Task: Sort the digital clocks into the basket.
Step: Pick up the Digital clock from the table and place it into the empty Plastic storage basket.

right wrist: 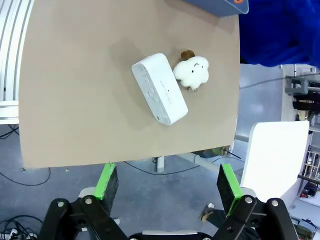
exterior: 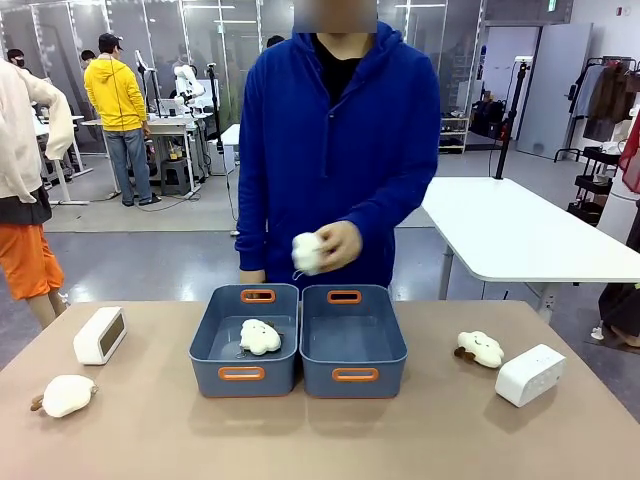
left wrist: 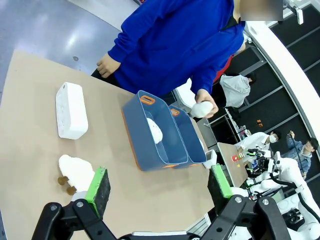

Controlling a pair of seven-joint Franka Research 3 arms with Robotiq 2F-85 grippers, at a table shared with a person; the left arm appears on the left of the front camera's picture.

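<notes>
1. The table (exterior: pixel 320 440) carries everything. You are at the start: no clock is in a bin yet.
2. The person (exterior: pixel 330 150) at 12 o'clock holds a plush toy (exterior: pixel 308 253) above the bins.
3. Two bins sit mid-table. The left bin (exterior: pixel 205 345) holds a plush toy (exterior: pixel 259 336). The right bin (exterior: pixel 395 350) looks bare and is likely the clocks' bin.
4. The left gripper (left wrist: pixel 159 182) and the right gripper (right wrist: pixel 167 182) are both spread wide and hold nothing.
5. The left clock (exterior: pixel 99 335) stands at 9 o'clock of the bins, and the right clock (exterior: pixel 529 374) at 4 o'clock, just beside a plush toy (exterior: pixel 480 348).
6. Next, lower the right gripper across that clock's narrow sides, clear of the toy.
7. The faint print on its casing is too small to read.
</notes>
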